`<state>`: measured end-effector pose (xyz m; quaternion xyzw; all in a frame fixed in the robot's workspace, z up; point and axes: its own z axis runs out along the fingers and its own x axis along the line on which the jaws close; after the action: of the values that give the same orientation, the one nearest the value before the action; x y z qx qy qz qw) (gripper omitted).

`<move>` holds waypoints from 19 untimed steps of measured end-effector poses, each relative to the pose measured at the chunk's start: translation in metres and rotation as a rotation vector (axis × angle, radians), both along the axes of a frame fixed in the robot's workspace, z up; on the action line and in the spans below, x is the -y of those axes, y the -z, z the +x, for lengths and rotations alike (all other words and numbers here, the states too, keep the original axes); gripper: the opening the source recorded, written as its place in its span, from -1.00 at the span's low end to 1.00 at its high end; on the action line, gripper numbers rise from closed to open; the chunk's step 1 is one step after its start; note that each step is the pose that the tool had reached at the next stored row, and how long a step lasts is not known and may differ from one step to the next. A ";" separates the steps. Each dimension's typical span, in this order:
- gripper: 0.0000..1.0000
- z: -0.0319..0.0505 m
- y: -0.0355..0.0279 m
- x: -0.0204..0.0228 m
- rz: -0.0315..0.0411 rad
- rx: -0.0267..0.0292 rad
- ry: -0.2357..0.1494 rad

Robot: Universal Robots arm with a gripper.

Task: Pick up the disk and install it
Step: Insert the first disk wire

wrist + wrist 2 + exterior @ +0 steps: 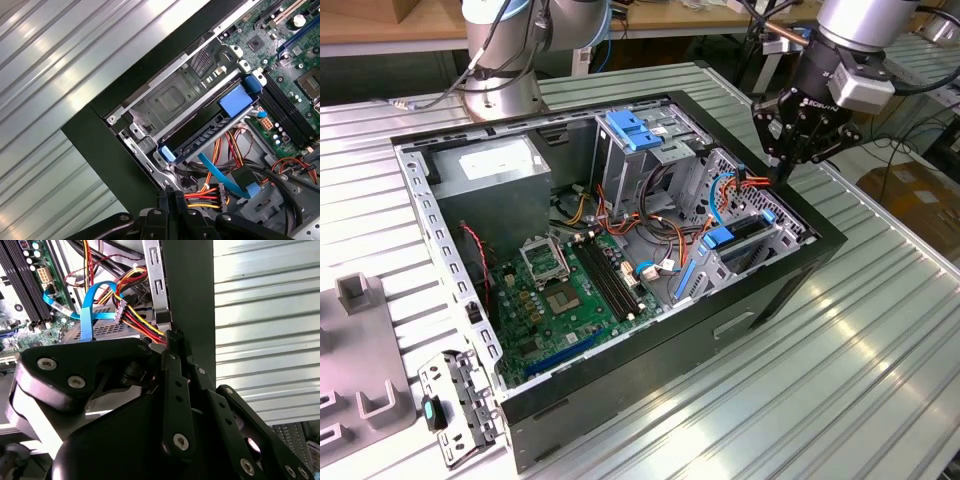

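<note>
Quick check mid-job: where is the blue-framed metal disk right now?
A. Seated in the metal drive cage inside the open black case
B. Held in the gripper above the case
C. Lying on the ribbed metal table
A: the first wrist view shows the blue-framed metal disk sitting in the metal drive cage inside the open black case, with the gripper at the case's edge by the cables.

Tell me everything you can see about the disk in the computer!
The disk sits slotted inside the grey metal bay next to the black case wall, so just one long, dark, slotted edge shows. Blue plastic frames it, with a big blue tab at one end and a smaller one at the other. The pincer is nearby, not holding it.
</note>
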<state>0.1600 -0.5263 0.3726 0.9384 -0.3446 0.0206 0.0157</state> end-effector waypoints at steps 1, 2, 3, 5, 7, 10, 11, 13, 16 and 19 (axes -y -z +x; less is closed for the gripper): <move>-0.66 -0.0006 0.0000 0.0000 -0.0001 0.0000 0.004; -0.66 -0.0024 0.0000 0.0000 -0.0001 0.0000 0.009; -0.66 -0.0038 0.0000 0.0000 0.0000 -0.0001 0.011; -0.66 -0.0066 0.0000 0.0000 0.0000 0.0000 0.014; -0.66 -0.0101 0.0000 0.0001 -0.0001 0.0000 0.021; -0.66 -0.0103 0.0000 0.0000 -0.0001 0.0000 0.067; -0.66 -0.0104 0.0000 0.0001 0.0000 0.0000 0.083; -0.66 -0.0104 0.0000 0.0000 0.0000 0.0000 0.118; -0.66 -0.0108 0.0001 0.0000 0.0001 0.0000 0.150; -0.66 -0.0137 0.0000 0.0001 0.0000 -0.0001 0.165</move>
<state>0.1464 -0.5263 0.3725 0.9067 -0.4209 0.0192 0.0174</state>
